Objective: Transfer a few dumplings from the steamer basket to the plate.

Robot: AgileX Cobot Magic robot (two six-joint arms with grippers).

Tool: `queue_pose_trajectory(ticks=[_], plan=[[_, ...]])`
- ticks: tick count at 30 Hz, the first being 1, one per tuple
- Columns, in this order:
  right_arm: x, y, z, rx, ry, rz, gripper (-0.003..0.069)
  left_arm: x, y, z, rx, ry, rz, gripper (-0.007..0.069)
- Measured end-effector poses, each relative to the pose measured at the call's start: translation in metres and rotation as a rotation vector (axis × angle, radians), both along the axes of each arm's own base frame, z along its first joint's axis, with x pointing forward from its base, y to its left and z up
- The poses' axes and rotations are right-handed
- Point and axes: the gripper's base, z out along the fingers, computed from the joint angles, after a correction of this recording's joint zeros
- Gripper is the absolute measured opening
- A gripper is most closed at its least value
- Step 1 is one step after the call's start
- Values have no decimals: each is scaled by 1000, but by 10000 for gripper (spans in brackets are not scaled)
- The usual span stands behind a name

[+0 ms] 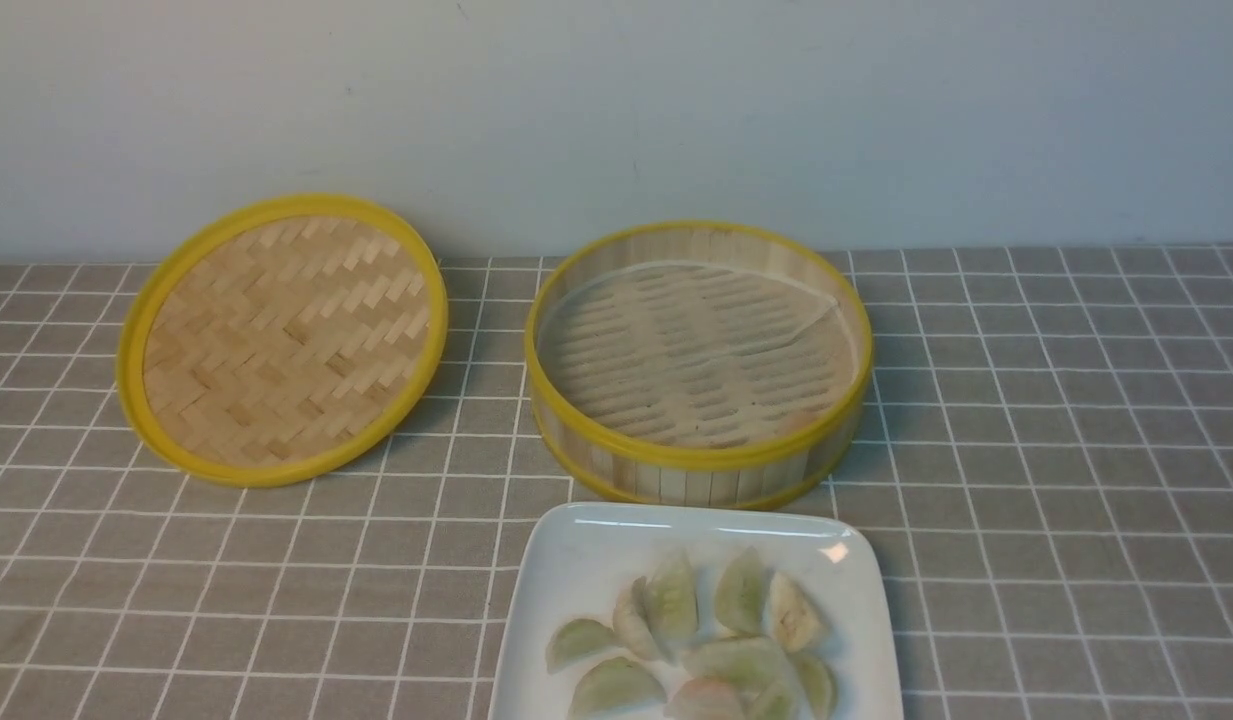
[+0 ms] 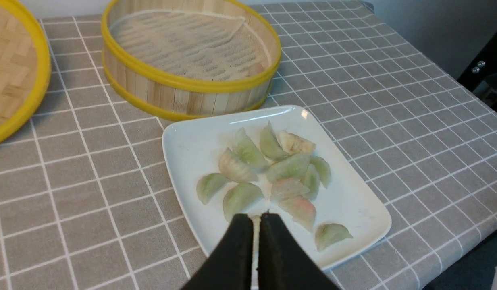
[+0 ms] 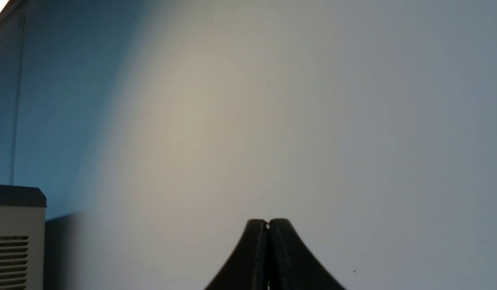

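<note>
I see the dumplings [image 2: 245, 198], small translucent crescents, mostly pale green, some whitish or pinkish, lying loosely clustered on the plate [image 1: 566, 560], a glossy white rounded square. Just beyond it I have the steamer basket [image 1: 696, 465] upright and uncovered, its yellow-rimmed bamboo wall around a slatted floor.

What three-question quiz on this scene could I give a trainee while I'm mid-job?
1. True or false: the woven lid lies on top of the steamer basket.
2. Multiple choice: what rests on the plate? A) Chopsticks B) Dumplings C) A spoon
3. Fill in the blank: the rims of both the lid and the basket are coloured ____.

Key: 1 false; 2 B; 3 yellow
</note>
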Motion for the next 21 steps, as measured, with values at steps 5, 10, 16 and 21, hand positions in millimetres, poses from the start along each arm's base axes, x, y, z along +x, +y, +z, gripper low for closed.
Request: queue_pose_trajectory(ticks=[5,10,16,21], plan=[[0,0,0,0,0,0,-15,4,3,-2,72,-67,13,9],[0,0,0,1,-1,0,-15,12,13,-7,146,-280,135,9],[0,0,0,1,-1,0,-15,18,27,-63,255,-382,345,9],[0,0,0,3,-3,-1,-15,28,32,-119,268,-237,428,9]])
